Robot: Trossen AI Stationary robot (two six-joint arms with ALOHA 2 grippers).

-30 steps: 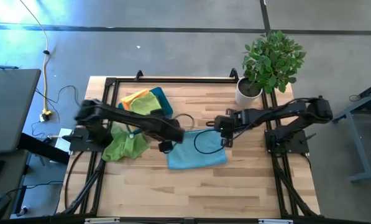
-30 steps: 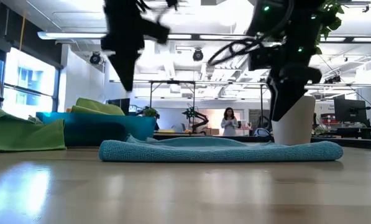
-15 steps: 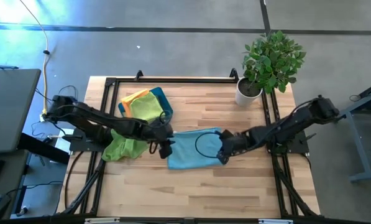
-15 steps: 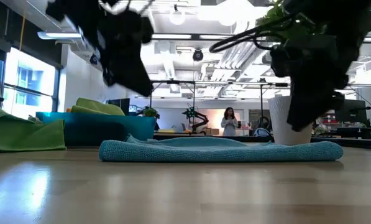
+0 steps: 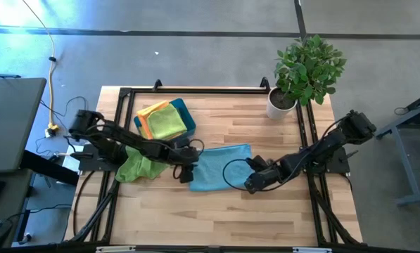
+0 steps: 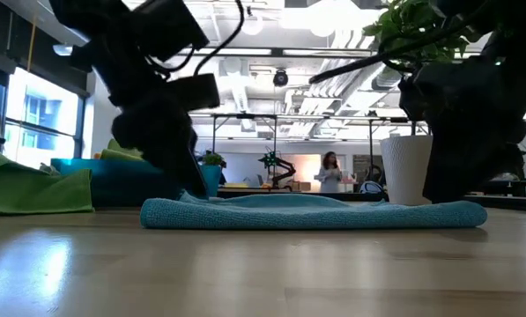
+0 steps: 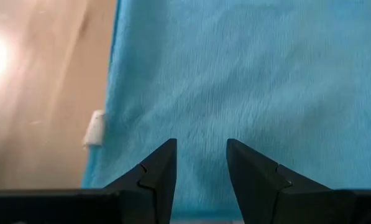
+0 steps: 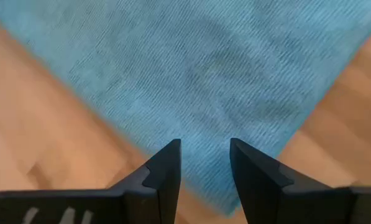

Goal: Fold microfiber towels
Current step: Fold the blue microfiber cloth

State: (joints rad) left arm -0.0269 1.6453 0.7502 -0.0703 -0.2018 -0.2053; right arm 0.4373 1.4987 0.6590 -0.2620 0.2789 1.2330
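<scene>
- Your left gripper (image 5: 188, 171) sits just left of the frame's centre in the high view, down at the left edge of the flat light blue microfiber towel (image 5: 220, 168). In the left wrist view its two dark fingers (image 7: 154, 171) stand apart with a gap between them, nothing clamped, the blue pile filling the picture past the tips and a small white tag (image 7: 96, 127) showing at the cloth's edge.
- Your right gripper (image 5: 252, 184) is lower and right of centre in the high view, at the towel's lower right corner. The right wrist view shows its fingers (image 8: 164, 169) parted as well, holding nothing, with the corner of the blue cloth directly beyond them and bare wood on both sides.
- In the low view, the blue towel (image 6: 314, 212) lies flat across the middle of the frame, a dark arm coming down at each end of it.
- Moving outward, a crumpled lime green microfiber towel (image 5: 141, 167) lies left of the blue one, under your left arm.
- Above that, in the upper left part of the wooden slat table (image 5: 224, 211), a rigid teal plastic tray (image 5: 187, 114) holds a stack of cloths with a lime green one (image 5: 166, 121) on top and orange (image 5: 145, 112) peeking out beneath.
- A leafy green plant in a white pot (image 5: 283, 104) stands at the table's upper right corner.
</scene>
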